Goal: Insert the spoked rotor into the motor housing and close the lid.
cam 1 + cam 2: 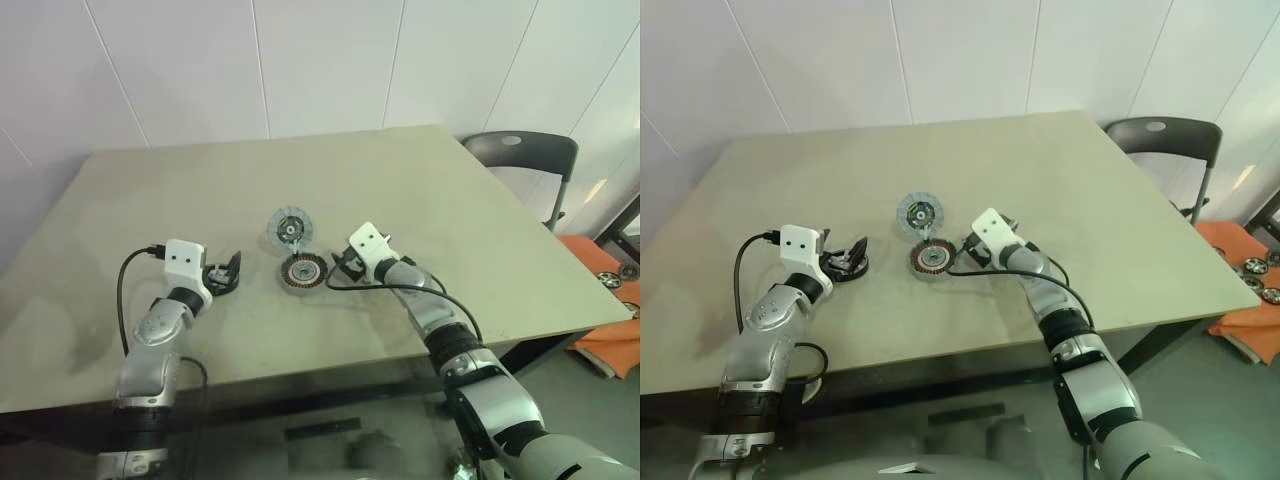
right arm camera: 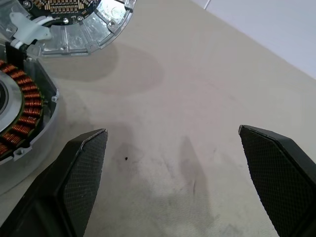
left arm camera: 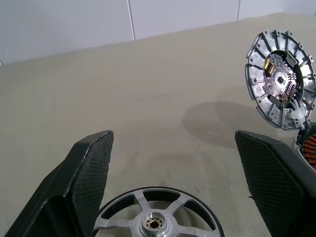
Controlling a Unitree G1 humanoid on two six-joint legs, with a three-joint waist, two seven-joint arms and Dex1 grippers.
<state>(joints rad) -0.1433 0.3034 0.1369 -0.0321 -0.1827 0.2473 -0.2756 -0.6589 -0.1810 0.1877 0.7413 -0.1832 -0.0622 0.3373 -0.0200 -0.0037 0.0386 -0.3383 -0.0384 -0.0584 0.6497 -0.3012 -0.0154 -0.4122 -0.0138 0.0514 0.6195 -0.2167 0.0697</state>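
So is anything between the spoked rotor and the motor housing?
Nothing visible. The spoked rotor lies at the open left pincer, with bare table from it to the motor housing. The lid stands open behind the housing; the right pincer is on its right side.

Here's the table [image 1: 200, 190], a pale beige top with a few faint scuffs and stains. Three parts lie on it, all near the middle. The motor housing [image 1: 301, 271] lies flat, its ring of copper coils facing up. Just behind it, touching at the edge, stands the lid [image 1: 290, 229], a ribbed grey disc, tilted up and open, with a small circuit board showing at its centre. Off to the left, well apart from those two, the spoked rotor [image 3: 148, 217] lies flat, black-rimmed with silver spokes and hub.
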